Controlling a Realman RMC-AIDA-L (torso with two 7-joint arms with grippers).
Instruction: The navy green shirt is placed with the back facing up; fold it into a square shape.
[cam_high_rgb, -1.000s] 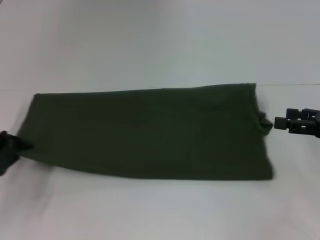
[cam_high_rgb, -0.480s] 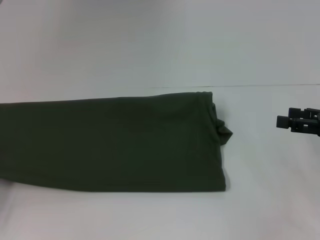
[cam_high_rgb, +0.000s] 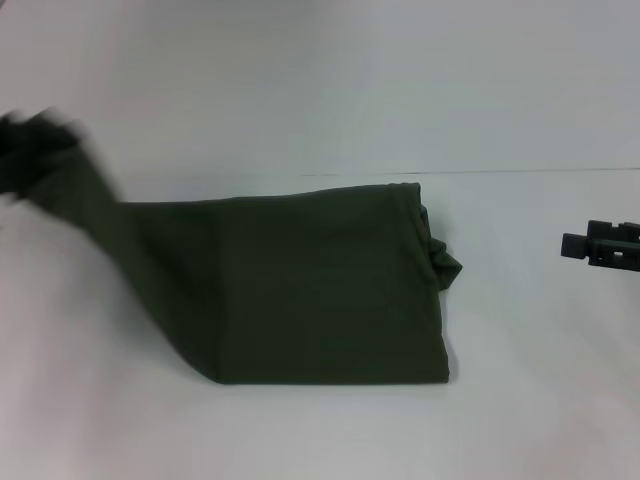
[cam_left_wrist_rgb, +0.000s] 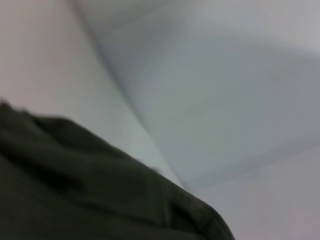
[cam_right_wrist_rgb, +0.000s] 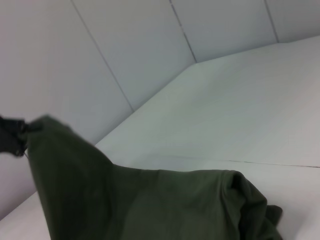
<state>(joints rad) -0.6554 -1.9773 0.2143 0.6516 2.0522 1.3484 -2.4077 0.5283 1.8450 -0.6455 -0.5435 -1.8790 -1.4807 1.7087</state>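
Note:
The navy green shirt (cam_high_rgb: 320, 290) lies folded into a long band on the white table (cam_high_rgb: 300, 430). Its right end rests flat, with a small bunched bit sticking out at the right edge. Its left end is lifted off the table and drawn up toward the far left by my left gripper (cam_high_rgb: 35, 145), which is shut on the fabric. The right wrist view shows that gripper (cam_right_wrist_rgb: 14, 136) holding the raised end of the shirt (cam_right_wrist_rgb: 150, 205). Dark fabric (cam_left_wrist_rgb: 75, 200) fills the left wrist view's lower part. My right gripper (cam_high_rgb: 570, 243) hovers right of the shirt, apart from it.
Bare white tabletop surrounds the shirt in front, behind and to the right. A white panelled wall (cam_right_wrist_rgb: 125, 50) rises behind the table's far edge.
The left end of the shirt, flat on the table before, has been raised by my left gripper. The shirt slid leftward earlier. My right gripper has drifted slightly right, away from the shirt.

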